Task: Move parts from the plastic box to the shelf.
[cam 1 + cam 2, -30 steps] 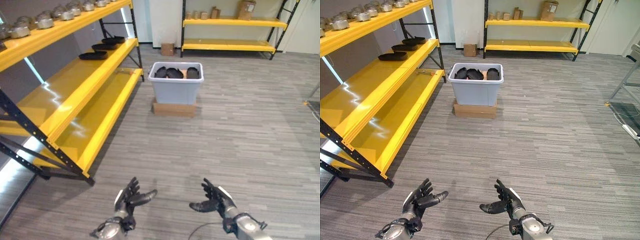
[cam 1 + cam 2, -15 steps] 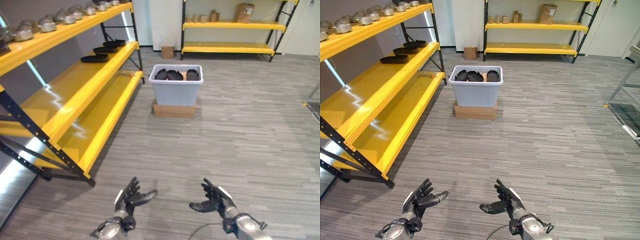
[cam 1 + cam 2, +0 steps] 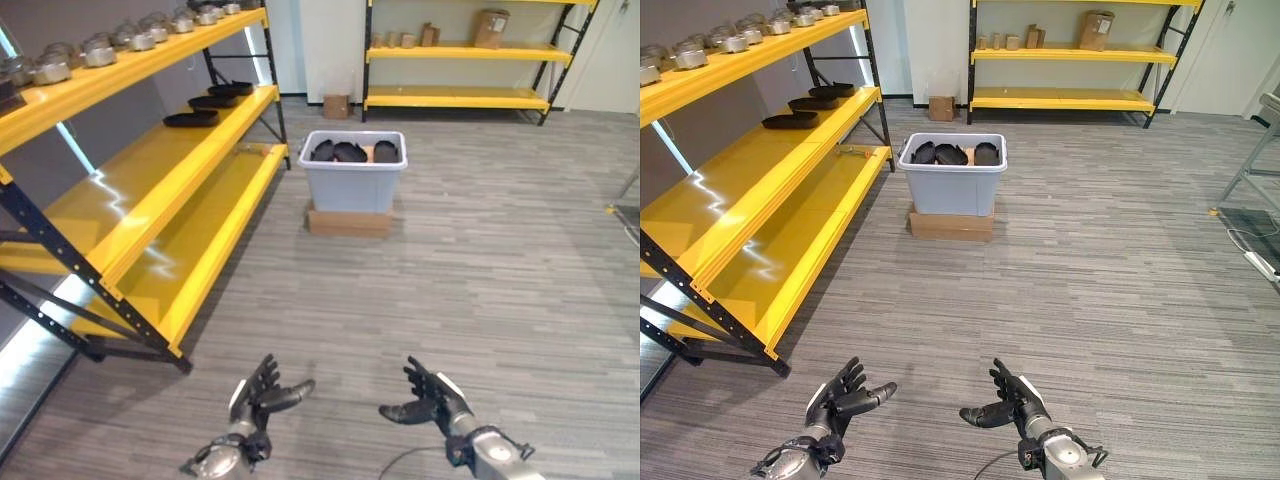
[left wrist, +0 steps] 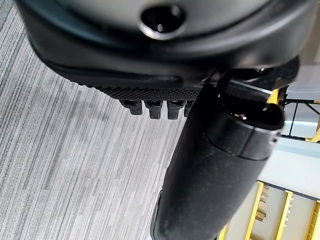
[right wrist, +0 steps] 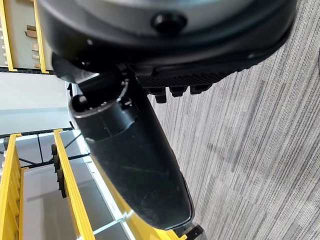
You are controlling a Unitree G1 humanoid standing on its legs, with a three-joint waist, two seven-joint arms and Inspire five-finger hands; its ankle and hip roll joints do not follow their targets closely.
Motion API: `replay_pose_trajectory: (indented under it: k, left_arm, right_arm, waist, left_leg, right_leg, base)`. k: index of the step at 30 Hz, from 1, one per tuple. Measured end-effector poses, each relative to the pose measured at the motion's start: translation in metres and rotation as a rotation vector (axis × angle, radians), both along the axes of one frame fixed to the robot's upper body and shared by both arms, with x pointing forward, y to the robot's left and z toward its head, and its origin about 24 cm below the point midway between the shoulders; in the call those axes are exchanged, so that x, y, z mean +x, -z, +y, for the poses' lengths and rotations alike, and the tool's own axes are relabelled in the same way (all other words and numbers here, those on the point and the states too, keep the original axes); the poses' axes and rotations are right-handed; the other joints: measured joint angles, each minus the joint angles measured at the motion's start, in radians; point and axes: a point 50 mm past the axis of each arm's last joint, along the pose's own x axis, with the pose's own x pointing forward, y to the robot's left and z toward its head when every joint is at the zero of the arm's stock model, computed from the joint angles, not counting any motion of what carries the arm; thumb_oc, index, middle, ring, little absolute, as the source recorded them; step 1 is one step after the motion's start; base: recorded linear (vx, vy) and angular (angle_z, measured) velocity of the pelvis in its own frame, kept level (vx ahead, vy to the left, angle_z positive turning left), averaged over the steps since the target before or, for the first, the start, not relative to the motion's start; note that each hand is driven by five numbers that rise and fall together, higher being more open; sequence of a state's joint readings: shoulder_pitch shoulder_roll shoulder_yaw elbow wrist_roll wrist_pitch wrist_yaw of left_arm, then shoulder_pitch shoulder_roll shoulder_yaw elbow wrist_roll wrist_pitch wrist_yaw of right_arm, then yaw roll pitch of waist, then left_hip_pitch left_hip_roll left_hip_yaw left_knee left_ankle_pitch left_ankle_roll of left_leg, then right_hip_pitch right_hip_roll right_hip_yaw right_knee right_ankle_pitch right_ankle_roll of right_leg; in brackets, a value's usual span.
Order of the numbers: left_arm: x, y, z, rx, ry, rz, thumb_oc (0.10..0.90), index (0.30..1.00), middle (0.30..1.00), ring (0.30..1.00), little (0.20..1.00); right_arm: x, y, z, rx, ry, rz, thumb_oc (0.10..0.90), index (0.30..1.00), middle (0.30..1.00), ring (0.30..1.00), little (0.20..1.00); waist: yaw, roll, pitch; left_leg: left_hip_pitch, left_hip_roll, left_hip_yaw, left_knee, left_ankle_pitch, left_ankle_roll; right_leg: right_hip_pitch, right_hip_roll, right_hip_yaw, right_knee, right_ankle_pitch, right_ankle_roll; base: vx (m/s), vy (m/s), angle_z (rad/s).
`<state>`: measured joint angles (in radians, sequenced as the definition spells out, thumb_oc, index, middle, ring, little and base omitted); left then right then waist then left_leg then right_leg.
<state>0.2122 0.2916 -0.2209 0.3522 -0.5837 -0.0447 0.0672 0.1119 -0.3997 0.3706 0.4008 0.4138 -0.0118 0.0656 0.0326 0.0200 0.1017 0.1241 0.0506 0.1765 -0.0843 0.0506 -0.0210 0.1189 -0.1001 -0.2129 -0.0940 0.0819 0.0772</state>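
Change since a second ago: my head camera has tipped a little, so the box and shelving sit slightly lower in view; the hands have stayed put in it.

Item, far left: yellow shelf (image 3: pixel 170 160), three tiers. Top tier holds a row of grey metal parts (image 3: pixel 110 42). Middle tier holds three flat black parts (image 3: pixel 212 100) at its far end. The rest of that tier is bare.

Item, lower left: left hand (image 3: pixel 262 393), fingers spread and relaxed, holding nothing, well above the floor.

Item, centre, well ahead: grey plastic box (image 3: pixel 353 177) set on a flat cardboard base (image 3: pixel 348 220), near the shelf's far corner. Black parts (image 3: pixel 348 151) lie inside it, up by the rim. That is the load I have yet to move.

Item, lower right: right hand (image 3: pixel 428 398), fingers apart, empty, level with the left one.

Item, background: second yellow rack (image 3: pixel 460 70) with small cartons, not part of the job.

Risks, my reading: I am well apart from the box, so a misjudged walk-up could nudge it off the cardboard. The box sits low, so bending to reach it may unsettle my balance. The parts overlap, so one grab may drag or drop a neighbour. The shelf's front lip could catch a part during placing.
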Motion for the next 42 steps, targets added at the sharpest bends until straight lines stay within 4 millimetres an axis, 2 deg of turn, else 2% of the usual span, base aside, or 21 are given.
replay_pose_trajectory:
  k: [7, 13, 15, 16, 17, 18, 19, 21, 25, 27, 28, 29, 31, 32, 35, 37, 38, 39, 40, 41, 42]
  left_arm:
    - [0.006, -0.003, -0.001, 0.003, 0.005, -0.017, 0.900, 1.000, 1.000, 1.000, 1.000]
    - [0.028, -0.016, 0.004, 0.032, 0.024, -0.082, 0.900, 1.000, 1.000, 1.000, 1.000]
    - [0.031, -0.017, 0.004, 0.038, 0.030, -0.085, 0.900, 1.000, 1.000, 1.000, 1.000]
    - [0.033, -0.016, 0.000, 0.031, 0.038, -0.084, 0.900, 1.000, 1.000, 1.000, 1.000]
    - [0.033, -0.014, -0.009, 0.003, 0.039, -0.081, 0.900, 1.000, 1.000, 1.000, 1.000]
    - [0.032, -0.013, -0.007, 0.012, 0.034, -0.075, 0.900, 1.000, 1.000, 1.000, 1.000]
    - [0.032, -0.013, -0.004, 0.017, 0.027, -0.075, 0.900, 1.000, 1.000, 1.000, 1.000]
    - [0.032, -0.013, 0.000, 0.026, 0.017, -0.073, 0.900, 1.000, 1.000, 1.000, 1.000]
    - [0.036, -0.015, 0.003, 0.034, 0.018, -0.078, 0.900, 1.000, 1.000, 1.000, 1.000]
    - [0.035, -0.013, -0.001, 0.021, 0.016, -0.072, 0.900, 1.000, 1.000, 1.000, 1.000]
    - [0.035, -0.011, -0.001, 0.019, 0.012, -0.065, 0.900, 1.000, 1.000, 1.000, 1.000]
    - [0.036, -0.010, -0.001, 0.020, 0.010, -0.063, 0.900, 1.000, 1.000, 1.000, 1.000]
    - [0.032, -0.006, -0.002, 0.013, 0.000, -0.046, 0.900, 1.000, 1.000, 1.000, 1.000]
    - [0.033, -0.007, -0.002, 0.011, 0.001, -0.050, 0.900, 1.000, 1.000, 1.000, 1.000]
    - [0.043, -0.014, -0.003, 0.010, 0.004, -0.087, 0.900, 1.000, 1.000, 1.000, 1.000]
    - [0.045, -0.016, 0.000, 0.018, 0.002, -0.093, 0.900, 1.000, 1.000, 1.000, 1.000]
    - [0.041, -0.015, 0.003, 0.021, -0.006, -0.085, 0.900, 1.000, 1.000, 1.000, 1.000]
    - [0.039, -0.015, 0.006, 0.013, -0.017, -0.081, 0.900, 1.000, 1.000, 1.000, 1.000]
    - [0.039, -0.014, 0.004, 0.000, -0.026, -0.077, 0.900, 1.000, 1.000, 1.000, 1.000]
    - [0.035, -0.012, 0.002, -0.003, -0.024, -0.070, 0.900, 1.000, 1.000, 1.000, 1.000]
    - [0.034, -0.013, 0.000, -0.005, -0.018, -0.071, 0.900, 1.000, 1.000, 1.000, 1.000]
  right_arm:
    - [0.005, -0.003, 0.001, 0.001, -0.003, -0.016, 0.900, 1.000, 1.000, 1.000, 1.000]
    - [0.020, -0.010, 0.006, 0.005, -0.020, -0.061, 0.900, 1.000, 1.000, 1.000, 1.000]
    - [0.022, -0.011, 0.008, 0.012, -0.019, -0.067, 0.900, 1.000, 1.000, 1.000, 1.000]
    - [0.019, -0.009, 0.008, 0.014, -0.011, -0.062, 0.900, 1.000, 1.000, 1.000, 1.000]
    - [0.018, -0.008, -0.002, -0.014, 0.013, -0.062, 0.900, 1.000, 1.000, 1.000, 1.000]
    - [0.018, -0.006, 0.002, -0.012, 0.005, -0.049, 0.900, 1.000, 1.000, 1.000, 1.000]
    - [0.018, -0.007, 0.005, -0.006, -0.015, -0.051, 0.900, 1.000, 1.000, 1.000, 1.000]
    - [0.019, -0.009, 0.010, 0.008, -0.029, -0.060, 0.900, 1.000, 1.000, 1.000, 1.000]
    - [0.023, -0.017, 0.016, 0.028, -0.034, -0.103, 0.900, 1.000, 1.000, 1.000, 1.000]
    - [0.023, -0.017, 0.015, 0.025, -0.029, -0.104, 0.900, 1.000, 1.000, 1.000, 1.000]
    - [0.029, -0.021, 0.015, 0.025, -0.032, -0.124, 0.900, 1.000, 1.000, 1.000, 1.000]
    - [0.031, -0.023, 0.015, 0.024, -0.033, -0.135, 0.900, 1.000, 1.000, 1.000, 1.000]
    - [0.031, -0.022, 0.015, 0.023, -0.029, -0.129, 0.900, 1.000, 1.000, 1.000, 1.000]
    - [0.031, -0.022, 0.015, 0.023, -0.030, -0.131, 0.900, 1.000, 1.000, 1.000, 1.000]
    - [0.036, -0.026, 0.014, 0.021, -0.030, -0.146, 0.900, 1.000, 1.000, 1.000, 1.000]
    - [0.037, -0.027, 0.015, 0.026, -0.027, -0.152, 0.900, 1.000, 1.000, 1.000, 1.000]
    - [0.036, -0.026, 0.015, 0.042, -0.016, -0.145, 0.900, 1.000, 1.000, 1.000, 1.000]
    - [0.033, -0.024, 0.016, 0.048, -0.012, -0.140, 0.900, 1.000, 1.000, 1.000, 1.000]
    - [0.033, -0.024, 0.012, 0.039, -0.007, -0.140, 0.900, 1.000, 1.000, 1.000, 1.000]
    - [0.033, -0.025, 0.010, 0.032, -0.002, -0.143, 0.900, 1.000, 1.000, 1.000, 1.000]
    - [0.034, -0.026, 0.009, 0.037, 0.010, -0.151, 0.900, 1.000, 1.000, 1.000, 1.000]
  waist:
    - [0.002, -0.009, 0.007]
    - [0.001, -0.054, 0.076]
    - [-0.004, -0.063, 0.097]
    - [-0.027, -0.065, 0.117]
    - [-0.027, 0.006, 0.148]
    - [-0.021, 0.011, 0.165]
    - [-0.017, 0.018, 0.174]
    - [-0.021, 0.008, 0.192]
    - [-0.027, -0.030, 0.208]
    - [-0.027, -0.041, 0.209]
    - [-0.028, -0.045, 0.209]
    - [-0.028, -0.046, 0.208]
    - [-0.029, -0.040, 0.193]
    - [-0.033, -0.042, 0.182]
    - [-0.030, -0.029, 0.172]
    - [-0.040, -0.027, 0.166]
    - [-0.054, -0.037, 0.132]
    - [-0.045, -0.071, 0.114]
    - [-0.028, -0.069, 0.102]
    - [-0.002, -0.060, 0.079]
    - [0.003, -0.055, 0.060]
  left_leg:
    - [-0.054, -0.001, 0.004, 0.069, -0.014, 0.007]
    - [-0.139, -0.022, -0.016, 0.241, -0.099, 0.027]
    - [-0.177, -0.047, -0.014, 0.332, -0.140, 0.068]
    - [-0.201, -0.079, 0.007, 0.444, -0.192, 0.128]
    - [-0.197, -0.071, 0.045, 0.525, -0.291, 0.150]
    - [-0.198, -0.070, 0.058, 0.535, -0.306, 0.154]
    - [-0.211, -0.071, 0.070, 0.534, -0.302, 0.158]
    - [-0.208, -0.096, 0.068, 0.492, -0.278, 0.161]
    - [-0.175, -0.160, 0.064, 0.388, -0.226, 0.134]
    - [-0.132, -0.191, 0.067, 0.343, -0.229, 0.134]
    - [-0.097, -0.207, 0.093, 0.291, -0.232, 0.126]
    - [-0.098, -0.214, 0.091, 0.298, -0.236, 0.136]
    - [-0.075, -0.213, 0.073, 0.308, -0.263, 0.146]
    - [-0.071, -0.212, 0.058, 0.307, -0.266, 0.145]
    - [-0.053, -0.165, 0.028, 0.305, -0.279, 0.143]
    - [-0.010, -0.132, -0.004, 0.293, -0.297, 0.111]
    - [0.025, -0.093, -0.013, 0.330, -0.328, 0.055]
    - [-0.010, -0.091, -0.003, 0.470, -0.338, 0.034]
    - [-0.092, -0.057, 0.002, 0.677, -0.331, 0.019]
    - [-0.166, -0.011, -0.007, 0.836, -0.325, 0.012]
    - [-0.216, 0.029, -0.039, 0.883, -0.322, 0.004]
  right_leg:
    - [-0.051, -0.008, 0.000, 0.063, -0.012, -0.003]
    - [-0.187, -0.082, 0.004, 0.364, -0.158, 0.001]
    - [-0.209, -0.119, -0.007, 0.428, -0.163, 0.026]
    - [-0.227, -0.153, -0.015, 0.522, -0.178, 0.054]
    - [-0.368, -0.183, 0.011, 0.805, -0.114, 0.113]
    - [-0.430, -0.203, 0.029, 0.888, -0.064, 0.109]
    - [-0.480, -0.216, 0.022, 0.935, -0.064, 0.109]
    - [-0.513, -0.215, 0.008, 0.882, -0.073, 0.114]
    - [-0.492, -0.181, 0.020, 0.486, -0.072, 0.097]
    - [-0.477, -0.186, -0.005, 0.381, -0.012, 0.081]
    - [-0.451, -0.195, -0.074, 0.279, 0.054, 0.099]
    - [-0.438, -0.193, -0.088, 0.283, 0.069, 0.094]
    - [-0.412, -0.181, -0.098, 0.354, 0.059, 0.046]
    - [-0.405, -0.171, -0.099, 0.380, 0.055, 0.042]
    - [-0.417, -0.101, -0.108, 0.434, -0.032, -0.048]
    - [-0.417, -0.068, -0.158, 0.473, -0.048, -0.072]
    - [-0.387, -0.006, -0.166, 0.444, -0.066, -0.104]
    - [-0.347, 0.010, -0.171, 0.396, -0.088, -0.143]
    - [-0.315, 0.022, -0.170, 0.367, -0.110, -0.193]
    - [-0.301, 0.042, -0.166, 0.351, -0.115, -0.216]
    - [-0.288, 0.064, -0.161, 0.353, -0.140, -0.238]
  base:
    - [-0.07, 0.041, 0.01]
    - [-0.03, 0.110, 0.12]
    - [-0.01, 0.161, 0.28]
    - [-0.01, 0.199, 0.42]
    - [-0.01, 0.144, 0.19]
    - [0.08, 0.136, -0.20]
    - [0.23, 0.048, -0.25]
    - [0.30, 0.012, -0.14]
    - [0.19, -0.025, 0.03]
    - [0.34, -0.025, 0.17]
    - [0.35, -0.037, 0.03]
    - [0.38, -0.063, 0.11]
    - [0.33, -0.121, 0.15]
    - [0.35, -0.144, 0.25]
    - [0.32, -0.118, 0.24]
    - [0.43, -0.255, 0.27]
    - [0.33, -0.262, 0.33]
    - [0.14, -0.187, 0.18]
    - [0.03, -0.098, -0.33]
    - [0.06, -0.120, -0.46]
    - [0.08, -0.101, -0.41]
